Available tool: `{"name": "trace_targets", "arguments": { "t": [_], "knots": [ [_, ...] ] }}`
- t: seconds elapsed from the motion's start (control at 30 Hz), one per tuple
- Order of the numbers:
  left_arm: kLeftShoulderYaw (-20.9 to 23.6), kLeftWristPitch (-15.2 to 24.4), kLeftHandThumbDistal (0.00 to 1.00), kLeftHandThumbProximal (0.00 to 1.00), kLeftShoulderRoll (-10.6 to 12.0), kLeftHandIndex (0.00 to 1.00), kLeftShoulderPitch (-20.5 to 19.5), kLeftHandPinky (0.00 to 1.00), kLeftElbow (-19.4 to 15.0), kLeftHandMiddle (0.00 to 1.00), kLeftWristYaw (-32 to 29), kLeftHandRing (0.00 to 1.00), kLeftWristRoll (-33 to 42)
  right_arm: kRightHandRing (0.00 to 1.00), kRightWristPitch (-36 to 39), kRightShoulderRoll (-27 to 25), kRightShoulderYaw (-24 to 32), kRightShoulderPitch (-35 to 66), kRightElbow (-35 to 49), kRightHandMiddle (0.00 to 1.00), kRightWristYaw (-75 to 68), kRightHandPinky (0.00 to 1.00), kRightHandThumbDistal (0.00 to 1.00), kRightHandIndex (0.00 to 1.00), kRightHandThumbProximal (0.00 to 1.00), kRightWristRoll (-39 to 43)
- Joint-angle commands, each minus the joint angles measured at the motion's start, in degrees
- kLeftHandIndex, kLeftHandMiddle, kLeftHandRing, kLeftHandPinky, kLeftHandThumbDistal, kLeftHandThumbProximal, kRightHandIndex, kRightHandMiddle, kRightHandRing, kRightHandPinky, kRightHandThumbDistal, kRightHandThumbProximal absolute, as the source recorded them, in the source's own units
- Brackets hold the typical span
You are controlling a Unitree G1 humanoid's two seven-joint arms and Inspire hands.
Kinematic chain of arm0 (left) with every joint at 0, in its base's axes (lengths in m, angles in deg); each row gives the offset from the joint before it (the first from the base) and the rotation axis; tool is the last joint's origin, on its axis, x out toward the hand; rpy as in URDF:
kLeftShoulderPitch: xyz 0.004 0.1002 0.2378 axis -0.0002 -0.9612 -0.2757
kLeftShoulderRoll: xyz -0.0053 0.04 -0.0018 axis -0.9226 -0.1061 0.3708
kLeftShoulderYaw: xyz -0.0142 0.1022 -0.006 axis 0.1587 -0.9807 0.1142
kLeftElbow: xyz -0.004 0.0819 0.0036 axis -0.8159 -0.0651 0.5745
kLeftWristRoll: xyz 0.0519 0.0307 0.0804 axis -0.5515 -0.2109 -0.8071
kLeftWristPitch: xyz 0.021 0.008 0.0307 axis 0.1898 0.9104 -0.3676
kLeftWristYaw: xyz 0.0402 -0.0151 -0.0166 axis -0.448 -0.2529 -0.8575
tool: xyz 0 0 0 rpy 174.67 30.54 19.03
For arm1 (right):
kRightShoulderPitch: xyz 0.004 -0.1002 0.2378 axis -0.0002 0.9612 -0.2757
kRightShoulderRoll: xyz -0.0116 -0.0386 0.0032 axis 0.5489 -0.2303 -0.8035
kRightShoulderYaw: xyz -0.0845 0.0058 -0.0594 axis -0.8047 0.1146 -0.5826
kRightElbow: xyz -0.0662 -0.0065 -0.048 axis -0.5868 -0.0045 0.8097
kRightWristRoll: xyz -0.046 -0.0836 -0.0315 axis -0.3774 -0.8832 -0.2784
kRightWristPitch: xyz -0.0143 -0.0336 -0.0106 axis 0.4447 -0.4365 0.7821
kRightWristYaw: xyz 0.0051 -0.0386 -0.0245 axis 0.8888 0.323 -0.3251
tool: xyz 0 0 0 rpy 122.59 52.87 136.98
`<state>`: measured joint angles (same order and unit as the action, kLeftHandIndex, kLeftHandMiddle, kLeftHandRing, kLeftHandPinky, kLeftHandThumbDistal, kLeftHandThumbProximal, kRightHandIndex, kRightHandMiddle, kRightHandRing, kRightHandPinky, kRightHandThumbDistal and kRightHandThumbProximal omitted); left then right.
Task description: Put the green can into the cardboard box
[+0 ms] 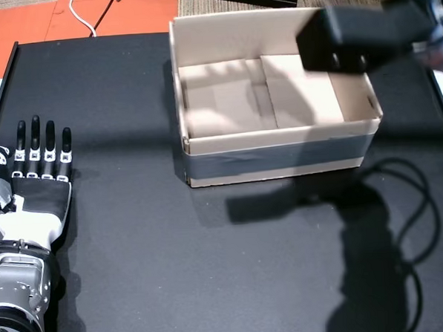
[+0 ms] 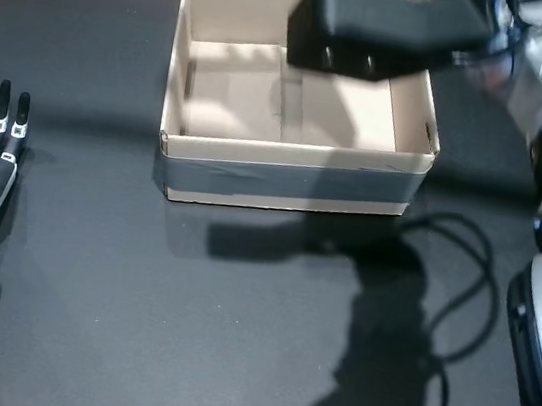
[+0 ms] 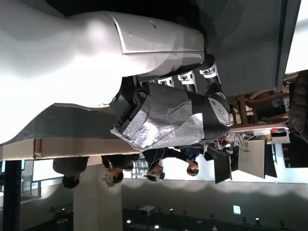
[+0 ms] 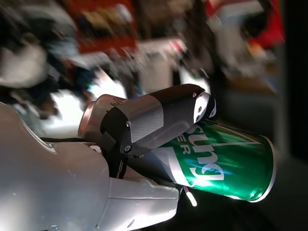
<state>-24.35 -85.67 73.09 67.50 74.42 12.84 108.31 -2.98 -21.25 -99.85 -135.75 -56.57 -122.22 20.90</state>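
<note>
Above the cardboard box [image 1: 279, 137], your right robot hand [image 4: 144, 127] was clamped on the green can [image 4: 216, 161]; your left robot hand [image 1: 33, 179] lay flat, fingers apart, on the surface [image 1: 212, 270] beside the box. You did best lowering inside the walls before releasing.

A shiny green aluminium drink can [image 4: 216, 161] with white lettering lay on its side in the right wrist view, while the open, empty brown cardboard box [image 1: 280, 144], grey-taped along its front, sat on the black table.
</note>
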Motion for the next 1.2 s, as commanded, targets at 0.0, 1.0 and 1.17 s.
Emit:
{"name": "trace_targets", "arguments": {
  "t": [0.0, 1.0, 1.17],
  "knots": [
    [-0.31, 0.53, 0.0, 0.57, 0.81, 0.51, -2.52, 0.76, 1.37, 0.53, 2.15, 0.64, -1.01, 0.03, -2.49, 0.43, 1.29, -2.45, -0.22, 0.0, 6.7, 0.22, 0.16, 0.0, 0.17, 2.84],
    [-0.02, 0.35, 0.0, 0.58, 2.32, 0.51, -2.45, 0.73, 1.38, 0.51, 1.51, 0.63, -0.64, 0.18, -12.47, 4.14, 0.85, -2.02, -0.62, 0.12, 32.83, 0.29, 0.07, 0.1, 0.15, 6.48],
    [-0.02, 0.46, 0.0, 0.58, 2.48, 0.52, -2.45, 0.76, 1.37, 0.55, 1.04, 0.66, -0.64, 0.2, -12.24, 5.01, 0.12, -1.28, -0.69, 0.13, 33.43, 0.34, 0.08, 0.12, 0.17, 6.42]
  ]
}}
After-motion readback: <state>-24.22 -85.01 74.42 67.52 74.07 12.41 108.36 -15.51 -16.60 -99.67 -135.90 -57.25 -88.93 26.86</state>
